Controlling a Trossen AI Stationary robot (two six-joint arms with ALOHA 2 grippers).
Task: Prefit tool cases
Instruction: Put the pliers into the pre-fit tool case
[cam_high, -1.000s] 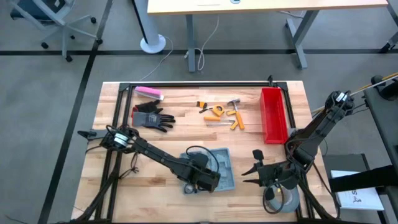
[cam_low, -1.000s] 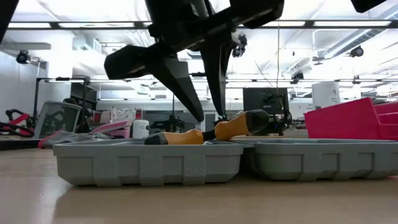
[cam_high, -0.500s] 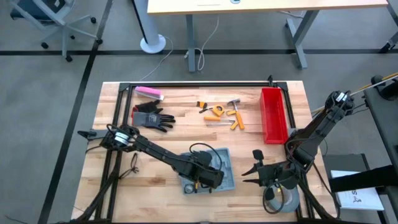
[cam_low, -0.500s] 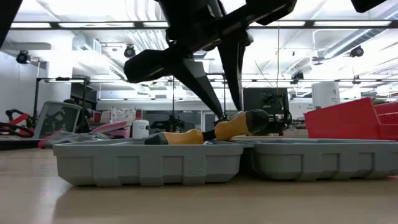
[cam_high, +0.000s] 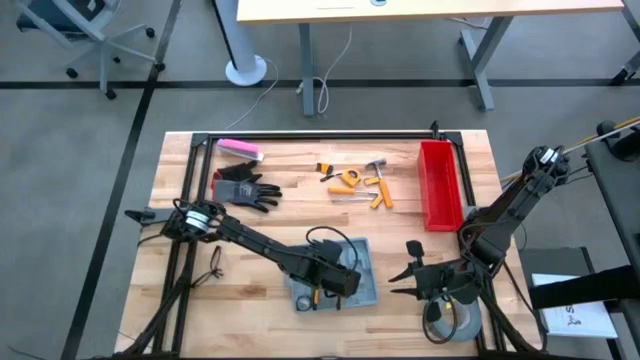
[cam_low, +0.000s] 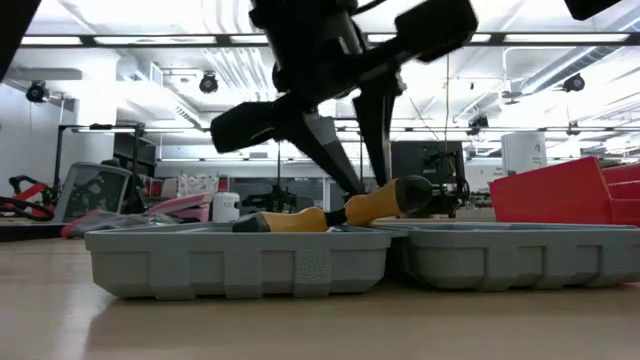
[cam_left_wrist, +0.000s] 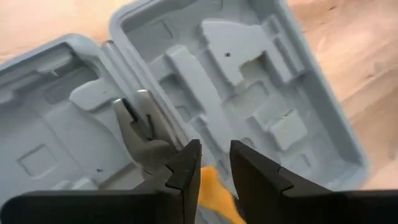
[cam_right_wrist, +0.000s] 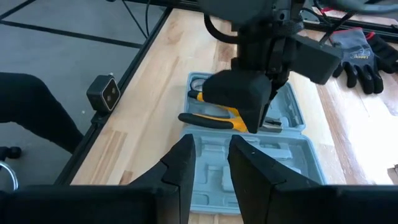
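The grey-blue tool case (cam_high: 365, 265) lies open on the table's middle, both halves flat (cam_low: 240, 260) (cam_low: 510, 255). Pliers (cam_low: 330, 215) with orange and black handles lie in it, their metal jaws (cam_left_wrist: 140, 130) in a moulded slot. My left gripper (cam_left_wrist: 215, 155) slants down over the case (cam_low: 368, 192), its fingers a narrow gap apart on either side of one orange handle (cam_left_wrist: 211, 186). My right gripper (cam_high: 405, 272) waits open, right of the case and clear of it (cam_right_wrist: 211, 146). My left gripper comes at the pliers' orange handle (cam_low: 372, 205) from above, slanting, with one finger on each side of it. I cannot tell whether a fingertip touches the handle. The pliers rest in the case.
A red bin (cam_high: 438, 185) stands at the right. Loose orange-handled tools (cam_high: 355, 180) lie in the far middle, with black gloves (cam_high: 245, 188) and a pink block (cam_high: 240, 150) at the far left. A grey tape roll (cam_high: 455, 322) sits under the right arm.
My left gripper's fingers have crept a little toward the table's right along the pliers' handle. The pliers and the case have stayed where they were.
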